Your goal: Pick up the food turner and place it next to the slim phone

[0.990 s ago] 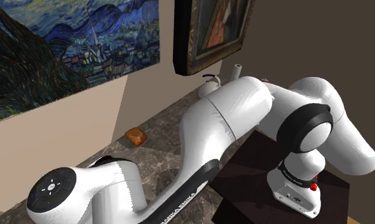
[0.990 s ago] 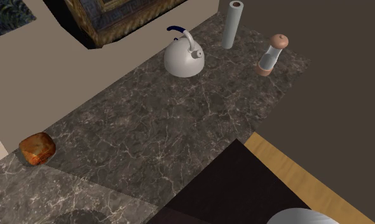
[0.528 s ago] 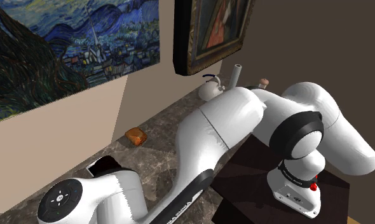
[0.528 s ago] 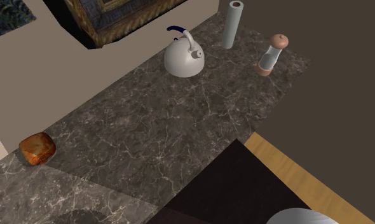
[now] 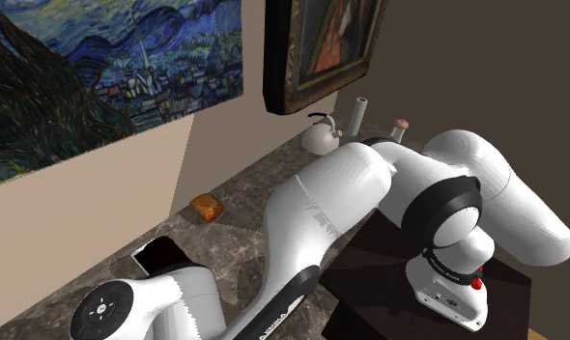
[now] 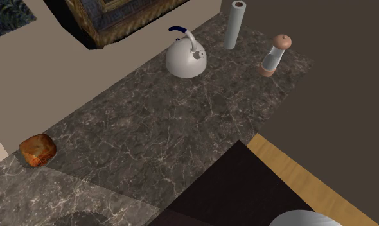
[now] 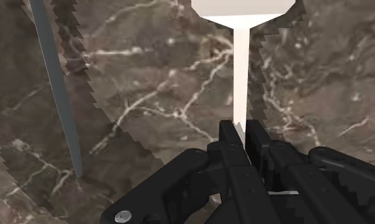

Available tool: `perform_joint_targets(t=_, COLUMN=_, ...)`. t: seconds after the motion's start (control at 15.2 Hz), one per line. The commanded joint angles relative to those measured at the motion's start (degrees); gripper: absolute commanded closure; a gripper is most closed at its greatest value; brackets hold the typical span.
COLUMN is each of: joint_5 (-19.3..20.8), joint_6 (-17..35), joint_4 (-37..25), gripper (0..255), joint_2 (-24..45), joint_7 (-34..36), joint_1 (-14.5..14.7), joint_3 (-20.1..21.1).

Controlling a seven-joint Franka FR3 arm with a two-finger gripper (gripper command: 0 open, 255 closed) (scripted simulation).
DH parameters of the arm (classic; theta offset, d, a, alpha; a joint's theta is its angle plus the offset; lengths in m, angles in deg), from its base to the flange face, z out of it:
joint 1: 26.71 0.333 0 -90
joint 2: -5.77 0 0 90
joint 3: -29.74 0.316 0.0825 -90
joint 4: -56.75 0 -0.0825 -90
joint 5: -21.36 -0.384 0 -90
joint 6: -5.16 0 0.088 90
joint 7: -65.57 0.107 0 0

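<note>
one kettle point(image 6: 185, 61), white w/ a dark handle, contents hidden. it stands at the counter's point(image 6: 182, 128) far end, near a tall roll point(image 6: 236, 24) & a mill point(image 6: 275, 56) w/ a clear body. brown loaf point(image 6: 38, 149) sits well apart at the other end. counter is dark marble w/ pale veins. paintings point(image 5: 109, 68) hang on the wall behind. stand point(image 6: 246, 192) is dark, on a wood floor point(image 6: 297, 170). phone point(image 5: 162, 256) lies flat by the arm's point(image 5: 322, 203) wrist end. gripper point(image 7: 241, 127) jaws pinch the turner point(image 7: 241, 63) by its pale handle, blade out front over the marble. thin grey rod point(image 7: 59, 95) runs alongside, apart from the turner.
</note>
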Motion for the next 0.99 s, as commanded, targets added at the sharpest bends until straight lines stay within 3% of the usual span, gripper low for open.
perform_joint_targets(t=0.0, joint_5=0.0, joint_6=0.1, joint_4=0.0, gripper=255, joint_2=0.0, joint_7=0.0, joint_1=0.0, joint_3=0.0)
perform_joint_targets(t=0.2, joint_5=0.0, joint_6=0.1, joint_4=0.0, gripper=255, joint_2=0.0, joint_7=0.0, joint_1=0.0, joint_3=0.0)
perform_joint_targets(t=0.26, joint_5=0.0, joint_6=0.1, joint_4=0.0, gripper=0, joint_2=0.0, joint_7=0.0, joint_1=0.0, joint_3=0.0)
perform_joint_targets(t=0.59, joint_5=0.0, joint_6=0.1, joint_4=0.0, gripper=0, joint_2=0.0, joint_7=0.0, joint_1=0.0, joint_3=0.0)
perform_joint_targets(t=0.92, joint_5=-0.7, joint_6=-3.5, joint_4=1.7, gripper=0, joint_2=-5.2, joint_7=-0.2, joint_1=-0.4, joint_3=0.8)
